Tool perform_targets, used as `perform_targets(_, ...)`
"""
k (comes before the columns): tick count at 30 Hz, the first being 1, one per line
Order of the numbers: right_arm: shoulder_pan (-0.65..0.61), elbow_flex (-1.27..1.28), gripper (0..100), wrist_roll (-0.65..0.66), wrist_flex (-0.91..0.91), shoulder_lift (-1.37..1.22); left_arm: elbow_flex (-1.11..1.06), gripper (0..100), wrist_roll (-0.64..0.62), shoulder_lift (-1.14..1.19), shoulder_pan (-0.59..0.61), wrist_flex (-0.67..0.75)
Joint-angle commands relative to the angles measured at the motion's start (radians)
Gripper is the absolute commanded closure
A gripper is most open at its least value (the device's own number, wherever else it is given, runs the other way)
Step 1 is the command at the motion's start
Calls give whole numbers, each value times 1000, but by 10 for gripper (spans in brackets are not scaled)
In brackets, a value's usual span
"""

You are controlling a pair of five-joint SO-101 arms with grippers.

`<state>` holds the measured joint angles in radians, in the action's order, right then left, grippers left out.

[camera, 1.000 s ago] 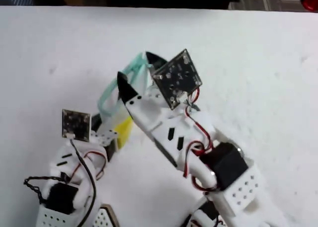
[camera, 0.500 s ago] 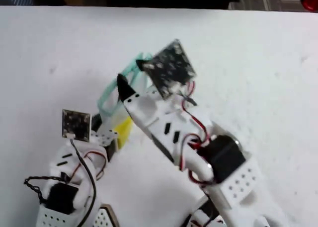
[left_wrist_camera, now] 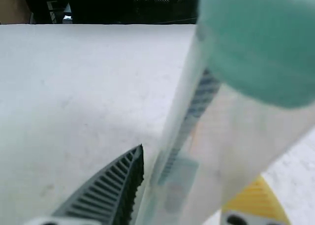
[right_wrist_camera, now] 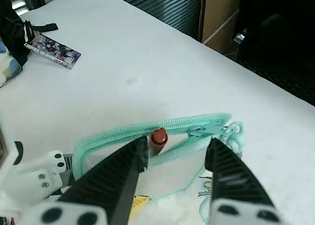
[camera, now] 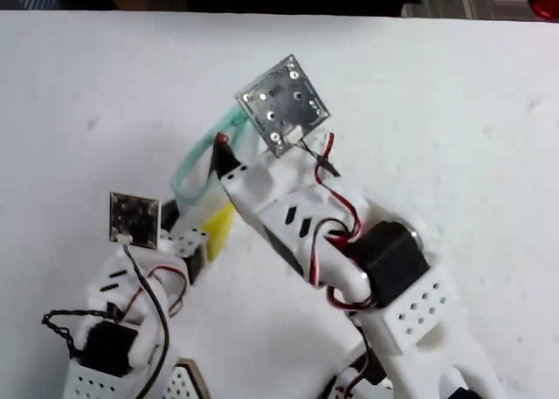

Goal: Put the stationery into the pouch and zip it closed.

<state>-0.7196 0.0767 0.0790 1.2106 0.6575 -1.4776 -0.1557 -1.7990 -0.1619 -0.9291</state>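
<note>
Your right gripper (right_wrist_camera: 178, 141), jaws wide and empty, straddled the red-capped pen (right_wrist_camera: 158, 136) at the mouth of the pouch (right_wrist_camera: 128, 131), 10 o'clock of table centre, which your left gripper (camera: 194, 224) held clamped. Closing askew risked flicking the pen out.

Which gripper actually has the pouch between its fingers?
The left gripper: the pouch wall passes between its fingers. The right gripper hangs open over the pouch's unzipped mouth, gripping nothing.

text: none legible | card (right_wrist_camera: 51, 50): print, seemingly unreadable
</note>
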Motion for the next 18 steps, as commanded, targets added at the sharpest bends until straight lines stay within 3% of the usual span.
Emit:
perform_targets(1,10,-54,821,0,7,-58,8,736,-14,-8,-1,23)
perform_targets(10,12,-117,830,0,8,-211,8,736,-14,-8,4,23)
perform_targets(14,16,-126,990,0,-7,-225,8,736,-14,-8,1,23)
perform_targets(18,16,-196,961,0,5,-254,8,736,-14,-8,1,23)
